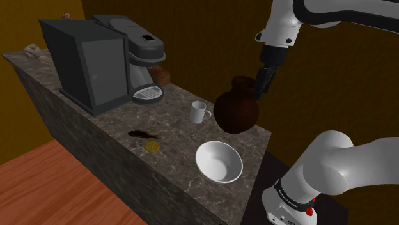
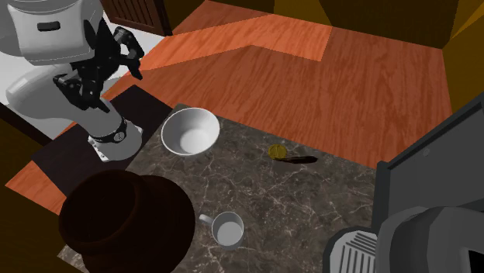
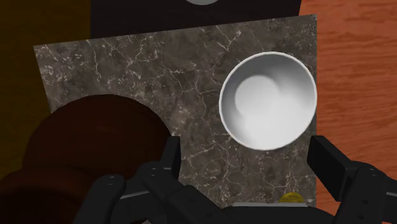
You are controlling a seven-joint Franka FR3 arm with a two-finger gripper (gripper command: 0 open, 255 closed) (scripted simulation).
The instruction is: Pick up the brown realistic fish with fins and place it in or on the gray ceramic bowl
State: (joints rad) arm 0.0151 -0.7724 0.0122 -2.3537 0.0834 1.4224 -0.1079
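The fish [image 1: 144, 134] is a small, dark brown, slender shape lying flat on the marble counter [image 1: 115, 124], close to its front edge. It also shows in the second exterior view as the fish [image 2: 299, 160]. The bowl [image 1: 219, 161] is white-grey, upright and empty, near the counter's corner by the stand; the bowl [image 2: 189, 130] and bowl [image 3: 268, 100] look the same. My gripper [image 1: 263, 84] hangs high above the counter, over the bowl end and beside a dark brown jug [image 1: 235, 105]. In the wrist view the gripper [image 3: 250, 154] is open with nothing between its fingers.
A white mug [image 1: 200, 112] stands beside the jug. A small yellow round object [image 1: 152, 146] lies between fish and bowl. A dark coffee machine [image 1: 96, 61] takes up the far end of the counter. Wooden floor [image 2: 326, 70] lies beyond the counter's front edge.
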